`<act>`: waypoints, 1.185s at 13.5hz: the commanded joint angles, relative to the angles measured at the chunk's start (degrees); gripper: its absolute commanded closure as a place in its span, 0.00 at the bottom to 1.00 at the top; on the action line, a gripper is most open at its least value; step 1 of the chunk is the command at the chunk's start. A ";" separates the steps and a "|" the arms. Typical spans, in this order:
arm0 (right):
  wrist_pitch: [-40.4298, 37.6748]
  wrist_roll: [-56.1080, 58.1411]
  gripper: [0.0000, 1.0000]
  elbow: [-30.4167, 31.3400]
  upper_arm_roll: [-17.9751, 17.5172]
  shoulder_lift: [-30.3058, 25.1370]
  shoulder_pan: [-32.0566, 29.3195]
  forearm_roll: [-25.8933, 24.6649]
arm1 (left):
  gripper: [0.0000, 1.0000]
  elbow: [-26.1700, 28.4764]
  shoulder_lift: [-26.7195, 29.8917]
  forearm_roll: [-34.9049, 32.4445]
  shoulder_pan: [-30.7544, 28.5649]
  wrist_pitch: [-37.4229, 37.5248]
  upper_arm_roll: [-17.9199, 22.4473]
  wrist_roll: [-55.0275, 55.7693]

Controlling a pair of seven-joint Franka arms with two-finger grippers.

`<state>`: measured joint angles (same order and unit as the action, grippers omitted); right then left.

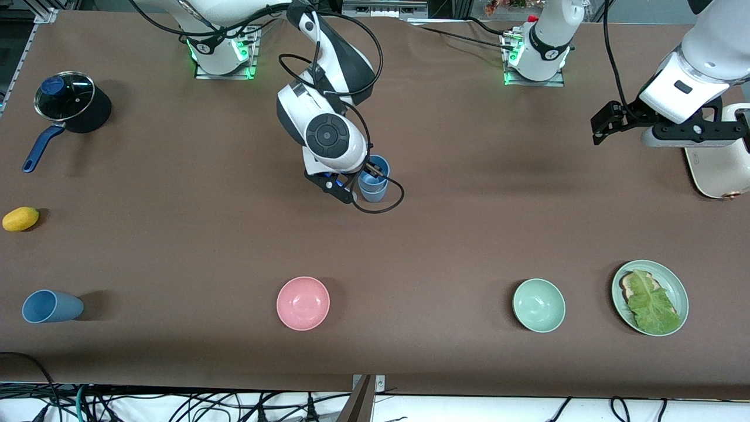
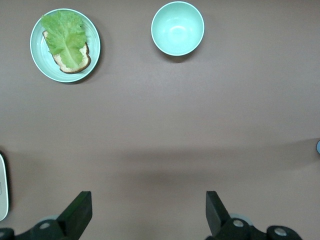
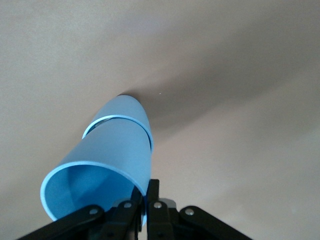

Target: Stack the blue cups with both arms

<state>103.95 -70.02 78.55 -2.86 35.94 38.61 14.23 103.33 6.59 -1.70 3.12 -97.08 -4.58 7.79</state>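
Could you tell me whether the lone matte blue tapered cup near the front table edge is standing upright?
No, that matte blue tapered cup lies on its side on the brown table.

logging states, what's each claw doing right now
Left claw: open, holding nothing, over bare table.
Right claw: shut on the rim of the upper blue cup, nested in the lower blue cup.

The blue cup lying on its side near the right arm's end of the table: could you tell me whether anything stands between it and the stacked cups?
Nothing visible does. Bare table separates the lying cup from the stacked cups, which the right gripper grips by the rim. The pink bowl sits off that line.
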 commanded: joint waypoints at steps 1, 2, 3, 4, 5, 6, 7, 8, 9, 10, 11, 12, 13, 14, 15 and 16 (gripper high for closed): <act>-0.94 -0.20 0.22 -2.17 0.39 0.71 0.15 0.71 | 0.00 -1.90 -0.79 -0.32 0.05 1.19 -0.08 -0.67; -1.37 0.06 0.00 -2.35 0.48 0.19 0.15 0.45 | 0.00 -1.90 -0.88 -0.32 0.05 1.63 -0.08 -0.67; -1.46 0.15 0.00 -2.52 0.48 -0.34 0.06 0.36 | 0.00 -1.90 -0.88 -0.23 -0.04 1.80 0.01 -0.67; -1.55 0.15 0.00 -2.78 0.66 -0.60 -0.20 0.45 | 0.00 -1.90 -0.88 -0.23 0.04 1.89 -0.08 -0.67; -1.64 0.33 0.00 -2.79 0.92 -1.04 -0.38 0.36 | 0.00 -1.90 -0.88 -0.23 0.13 1.89 -0.08 -0.67; -1.81 1.55 0.00 -2.79 1.01 -2.09 -1.60 0.27 | 0.00 -1.99 -0.88 -0.23 0.13 1.89 -0.08 -0.67; -4.08 4.95 0.00 -2.79 1.01 -3.32 -3.61 0.18 | 0.00 -1.99 -0.79 -0.23 0.13 1.98 -0.08 -0.58; -8.28 10.55 0.00 -2.79 1.27 -4.72 -5.89 0.01 | 0.00 -1.99 -0.79 -0.23 0.13 1.98 -0.08 -0.67; -13.28 17.05 0.00 -2.61 2.40 -6.56 -8.61 0.09 | 0.00 -1.90 -0.79 -0.23 0.13 1.98 -0.08 -0.67; -16.46 22.16 0.00 -2.44 4.50 -7.62 -9.77 0.01 | 0.00 -1.99 -0.79 -0.14 0.13 2.07 -0.08 -0.67; -17.54 26.30 0.00 -1.83 8.53 -8.42 -9.78 -0.17 | 0.00 -1.99 -0.79 0.12 0.13 2.07 -0.08 -0.58; -18.16 30.26 0.00 -0.60 11.00 -9.12 -9.78 -0.34 | 0.00 -1.99 -0.79 0.12 0.13 2.07 -0.08 -0.58; -18.25 34.47 0.00 0.98 13.55 -10.09 -9.78 -2.26 | 0.00 -1.99 -0.79 0.12 0.13 2.07 -0.08 -0.58; -18.25 37.47 0.00 2.30 15.06 -10.53 -9.78 -4.10 | 0.00 -1.99 -0.79 0.12 0.13 2.07 -0.08 -0.58; -18.34 40.20 0.00 2.57 16.73 -10.54 -9.78 -5.25 | 0.00 -1.99 -0.79 0.12 0.13 2.07 -0.08 -0.49; -18.25 42.40 0.00 2.49 18.13 -10.62 -9.78 -6.14 | 0.00 -1.99 -0.79 0.12 0.13 2.16 -0.51 -0.32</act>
<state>85.46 -31.43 78.62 13.27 27.14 27.70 10.26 103.04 6.37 -1.69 3.14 -96.44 -4.66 7.79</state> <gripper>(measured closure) 0.000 0.000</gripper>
